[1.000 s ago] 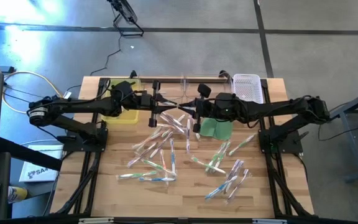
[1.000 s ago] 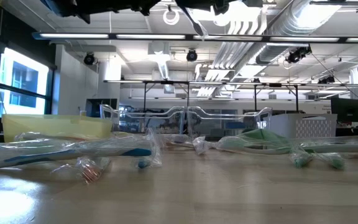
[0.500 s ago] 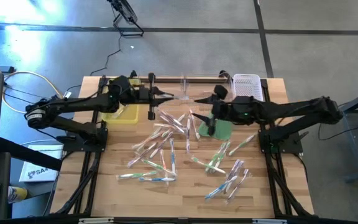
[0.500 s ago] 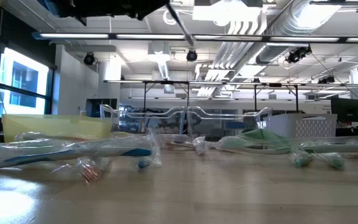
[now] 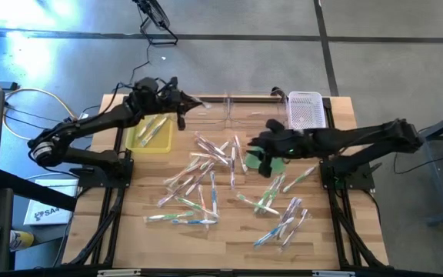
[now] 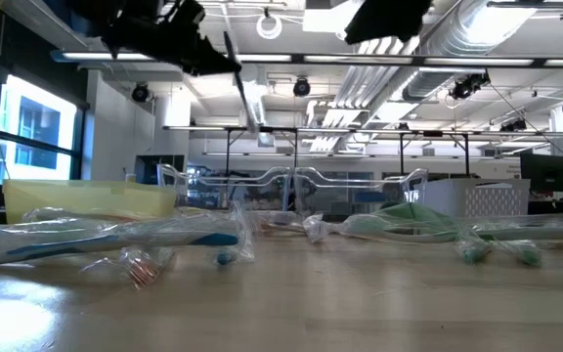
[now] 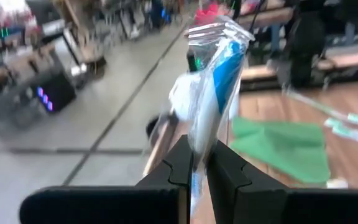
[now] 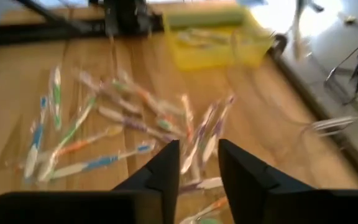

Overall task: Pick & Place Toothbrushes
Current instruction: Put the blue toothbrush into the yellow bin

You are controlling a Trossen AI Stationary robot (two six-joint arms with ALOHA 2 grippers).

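Observation:
Several wrapped toothbrushes [image 5: 206,177] lie scattered on the wooden table [image 5: 129,231]; they also show in the right wrist view [image 8: 135,124]. My left gripper [image 5: 184,104] is raised beside the far right corner of the yellow bin [image 5: 148,138] and is shut on one wrapped toothbrush [image 7: 213,74] with a blue part. The bin has a few toothbrushes in it. My right gripper [image 5: 263,160] hangs open over the far left corner of the flat green cloth [image 5: 277,165], with nothing between its fingers [image 8: 166,168]. My left gripper pinches the wrapped toothbrush between its two fingers at one end of the wrapper [image 7: 199,134]. The fingers point nearly level toward the table's right. The rest of the toothbrush sticks out beyond the fingertips, lifted clear of the table; in the low view it slants downward [image 6: 235,61].
A white perforated basket [image 5: 306,108] stands at the far right corner. A clear plastic rack [image 5: 229,115] runs along the far edge between bin and basket. The table's near strip is bare wood.
The two grippers stood tip to tip over the table's middle and have drawn apart. My left gripper has swung toward the far left, to the yellow bin, carrying the toothbrush clear of the table. My right gripper has tipped downward and gone toward the near right, over the green cloth.

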